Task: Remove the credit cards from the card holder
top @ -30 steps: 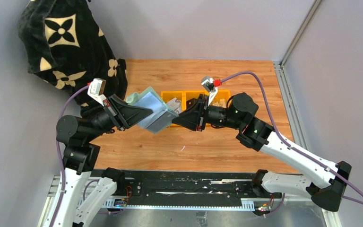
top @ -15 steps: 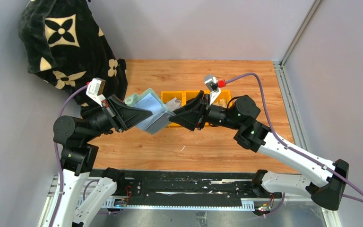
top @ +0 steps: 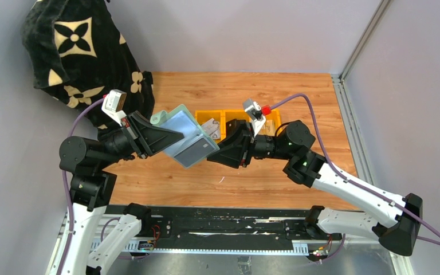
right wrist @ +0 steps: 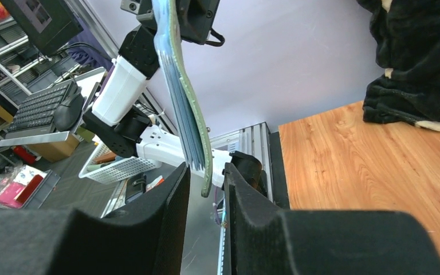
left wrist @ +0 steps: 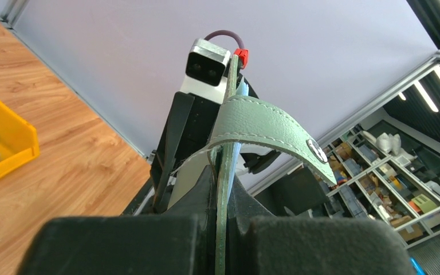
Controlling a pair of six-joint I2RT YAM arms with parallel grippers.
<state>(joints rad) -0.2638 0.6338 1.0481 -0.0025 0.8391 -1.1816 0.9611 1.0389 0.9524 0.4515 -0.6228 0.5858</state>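
Note:
My left gripper is shut on the sage-green card holder and holds it open in the air, grey-blue inner side up. In the left wrist view the holder's edge is pinched between the jaws of the left gripper, and its closure tab curls to the right. My right gripper is open at the holder's lower right edge. In the right wrist view the holder hangs edge-on, its end between the tips of the right gripper. I cannot tell the credit cards from the thin grey-blue layers.
Yellow bins with small items stand on the wooden table behind the grippers. A black cloth with cream flowers hangs at the back left. A black rail runs along the near edge.
My right gripper has moved nearer, so its fingers now straddle the holder's edge. The left gripper has lifted the holder slightly.

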